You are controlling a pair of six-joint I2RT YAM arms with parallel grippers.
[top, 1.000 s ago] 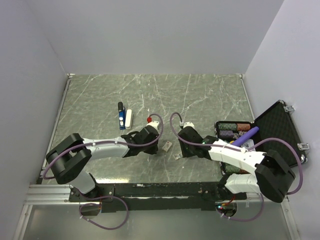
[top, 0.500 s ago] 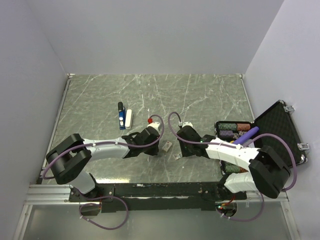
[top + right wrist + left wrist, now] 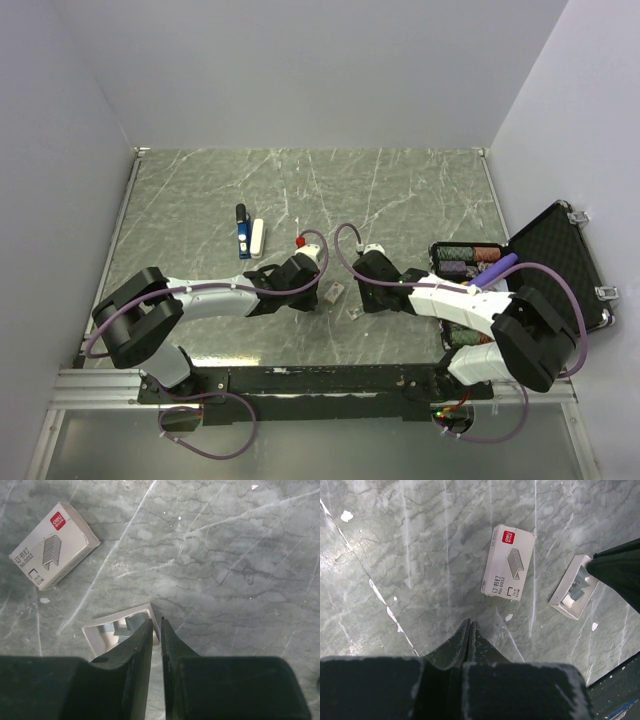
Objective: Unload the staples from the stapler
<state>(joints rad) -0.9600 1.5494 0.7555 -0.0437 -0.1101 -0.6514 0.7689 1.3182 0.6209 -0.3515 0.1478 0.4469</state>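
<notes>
A: When you look from above, where do you find the stapler (image 3: 242, 232)?

B: You find it lying on the table (image 3: 420, 190), on the far side and left of the middle. It is well apart from both claws, and neither one touches it.

A: And the left claw (image 3: 469, 626)?

B: It is fully closed and holds nothing. It is near a box (image 3: 507, 562) of staples.

A: The right claw (image 3: 156, 622)?

B: Almost closed; you see only a thin slit. Its tips are at the wall of a small open tray (image 3: 117, 630), near the box. Whether it pinches that wall, I cannot tell.
</notes>
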